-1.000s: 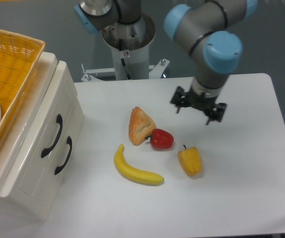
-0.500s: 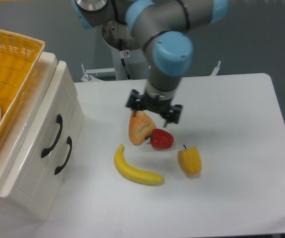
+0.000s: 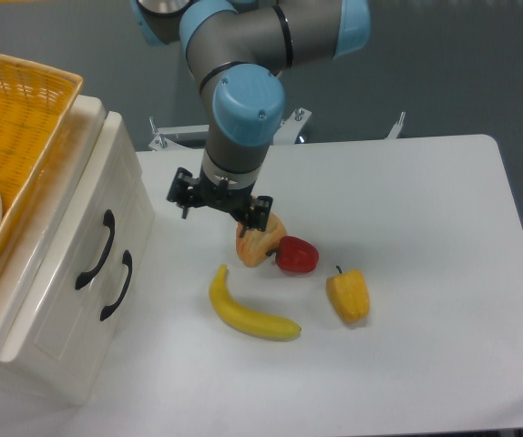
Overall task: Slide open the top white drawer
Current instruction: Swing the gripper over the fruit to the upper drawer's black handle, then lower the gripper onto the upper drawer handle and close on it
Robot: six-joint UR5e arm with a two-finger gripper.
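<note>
While both drawers of the cream-white cabinet point(image 3: 61, 300) sit closed at the left edge of the table point(image 3: 425, 228), the robot arm point(image 3: 243, 55) reaches down from the rear with its gripper point(image 3: 221, 202) hanging above the tabletop between the cabinet and a cluster of toy food. The gripper's jaws are spread apart and hold nothing. The top white drawer point(image 3: 84, 214), the upper of the two, lies flush with the cabinet front, its curved black handle point(image 3: 96, 250) untouched and well to the left of the gripper. The lower drawer point(image 3: 88, 319) carries its own black handle point(image 3: 117, 285) just beside the first. A yellow wicker basket point(image 3: 25, 118) rests on top of the cabinet. Near the middle of the table, a pastry point(image 3: 257, 241) sits partly behind the gripper, touching a red pepper point(image 3: 297, 256). A yellow pepper point(image 3: 349, 296) stands near them to the right, and a banana point(image 3: 248, 309) lies in front, apart from the rest.
</note>
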